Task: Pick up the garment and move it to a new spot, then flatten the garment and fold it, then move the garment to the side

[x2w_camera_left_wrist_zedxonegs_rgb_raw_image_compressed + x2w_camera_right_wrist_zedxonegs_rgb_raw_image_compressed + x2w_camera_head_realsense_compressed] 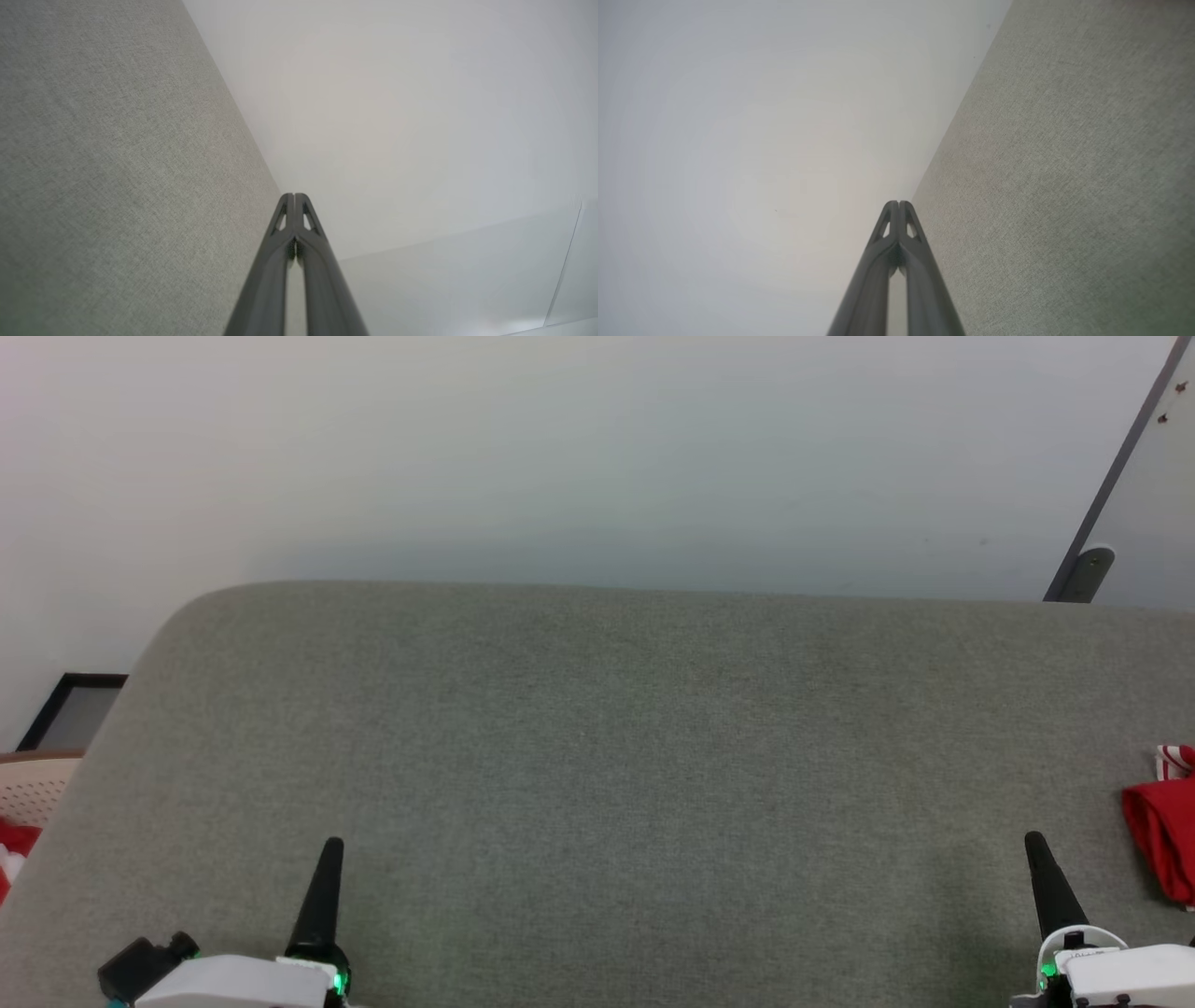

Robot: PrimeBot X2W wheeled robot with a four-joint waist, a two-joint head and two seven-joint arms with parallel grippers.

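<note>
**Garment [1162, 840] lying at the right edge, both grippers pinched closed and empty**

A grey woven surface [597, 756] is stretching across most of the head view, with a pale wall [560, 457] rising behind it. The red garment is resting on this surface at the far right and is being cut off by the frame edge, so the head view is taking in just a bunched red part. A red-and-white striped bit [1174, 761] is sitting just above it; whether it is belonging to the same piece I cannot tell.

The left gripper [332, 847] is hovering at the lower left and the right gripper [1034, 840] at the lower right, well apart from each other. In both wrist views the dark fingers [268, 280] are pressing together at the tips, holding nothing. The right gripper is standing near the garment but apart from it.

At the far left edge a pale perforated basket [37, 789] is peeking in beside the surface. A small red-and-white cloth [14, 849] is showing just below its rim; whether it is lying inside the basket I cannot tell. A dark-framed panel [70, 709] is leaning behind the basket, and a grey bar [1111, 476] is slanting across the upper right corner.
</note>
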